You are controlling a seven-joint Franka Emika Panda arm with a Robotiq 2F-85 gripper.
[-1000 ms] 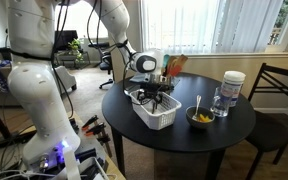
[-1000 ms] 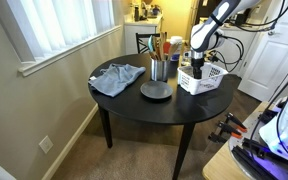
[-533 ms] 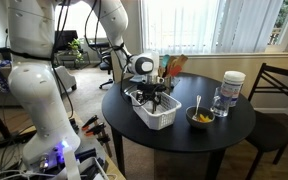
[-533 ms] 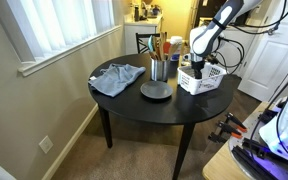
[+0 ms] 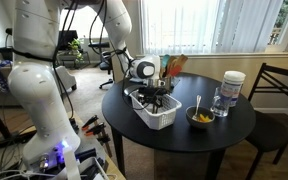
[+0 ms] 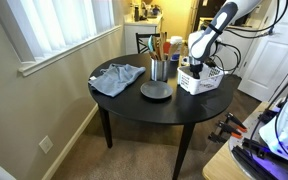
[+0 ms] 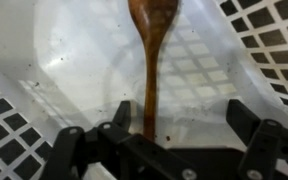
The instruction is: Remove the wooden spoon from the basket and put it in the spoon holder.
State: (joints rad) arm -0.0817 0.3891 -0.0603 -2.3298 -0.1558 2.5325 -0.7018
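The hand (image 7: 178, 126), fingers spread, straddles the wooden spoon (image 7: 150, 60) lying in the basket (image 7: 267, 42).

In the wrist view the wooden spoon (image 7: 149, 60) lying in the basket (image 7: 274, 40) loses the top of its bowl to the picture's upper edge. The lower end of its handle vanishes behind the dark, blurred gripper (image 7: 179, 128), which is itself cut off by the bottom edge. In both exterior views the fingertips are lost behind the basket's mesh, and the spoon inside it is too small to make out.
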